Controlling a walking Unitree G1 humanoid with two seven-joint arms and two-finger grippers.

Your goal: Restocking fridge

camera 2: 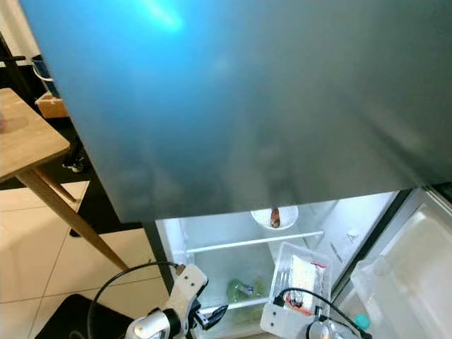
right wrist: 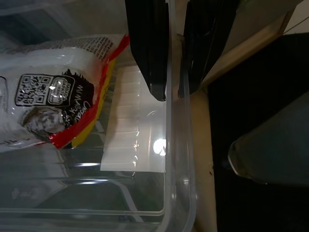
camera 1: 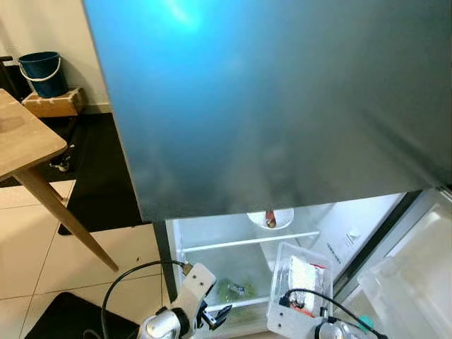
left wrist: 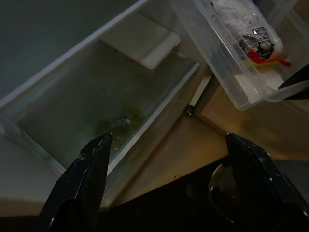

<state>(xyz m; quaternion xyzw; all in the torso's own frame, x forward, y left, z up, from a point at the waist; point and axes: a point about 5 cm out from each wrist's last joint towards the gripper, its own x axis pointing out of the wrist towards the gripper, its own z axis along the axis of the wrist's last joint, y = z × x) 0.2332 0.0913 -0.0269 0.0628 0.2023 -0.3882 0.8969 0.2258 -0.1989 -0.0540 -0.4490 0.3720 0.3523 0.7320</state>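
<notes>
Right hand is clamped on the near wall of a clear plastic bin, one finger inside the rim and one outside, pinching the thin wall so the bin can be carried by its edge. The bin hangs in front of the open lower fridge compartment, tilted, its far end toward the shelves. Inside it lies a white food packet with a red and yellow edge and a QR code, resting against the bin floor beside a white label. Likely held at the rim because the bin is too wide to span with two fingers.

Left hand has its fingers spread wide and holds nothing. It sits low in front of the fridge, pointing at the bottom crisper drawer, which has something green inside. Probably ready to steady or guide the bin, but that is a guess.

A white bowl with a reddish item sits on the upper glass shelf, above a white shelf rail. The big grey-blue upper fridge door is closed and fills much of the head views. The open lower door swings out on the robot's right.

Off to the left: a wooden worktop on angled legs, and a blue bucket on a wooden box.

Step in hand looks like sliding the bin onto a shelf; the tilt risks the packet sliding.
</notes>
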